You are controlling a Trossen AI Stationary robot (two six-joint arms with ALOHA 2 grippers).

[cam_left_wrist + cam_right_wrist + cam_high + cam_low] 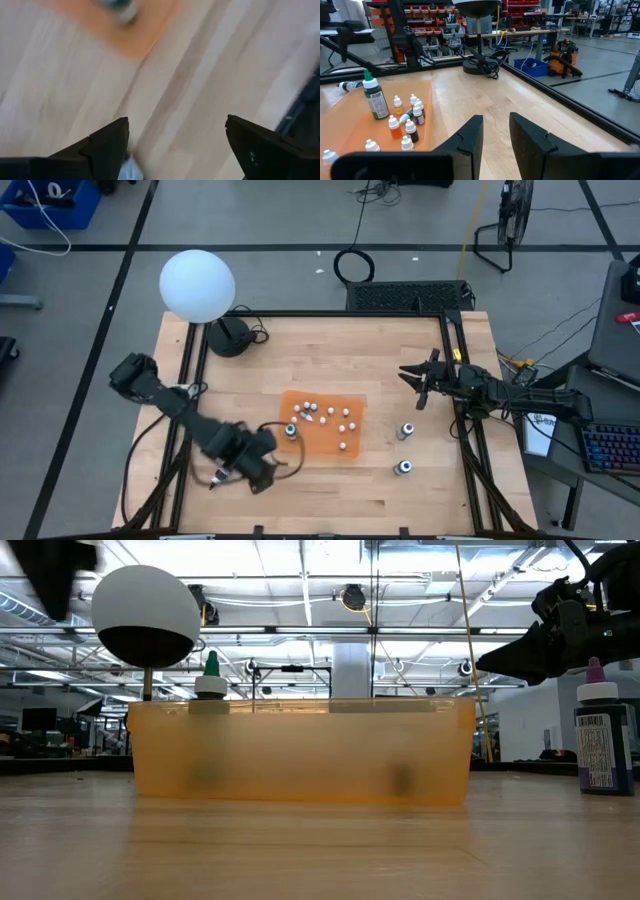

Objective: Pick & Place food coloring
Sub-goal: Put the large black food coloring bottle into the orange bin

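Several tiny white-topped bottles (328, 415) stand in an orange tray (355, 450), also seen in the right wrist view as small bottles (407, 125). A larger green-topped bottle (291, 430) stands at the tray's left side. Two larger bottles (406, 430) (403, 468) stand on the table to the right of the tray. Another bottle (347, 85) lies on its side to the near left of the tray. My left gripper (278, 467) hangs open, well above the table by the tray's near-left corner. My right gripper (412, 385) is raised near the right edge, fingers a little apart and holding nothing. My left gripper stands with its fingers wide apart over bare wood. A small pale thing (131, 170) shows right beside one finger (107, 147), and I cannot tell whether the finger touches it.
A white globe lamp (197, 285) on a black base (230, 337) stands at the table's far-left corner, with its cord on the wood. Black frame rails (468, 430) run along the table's sides. Bare wood lies on the near side of the tray.
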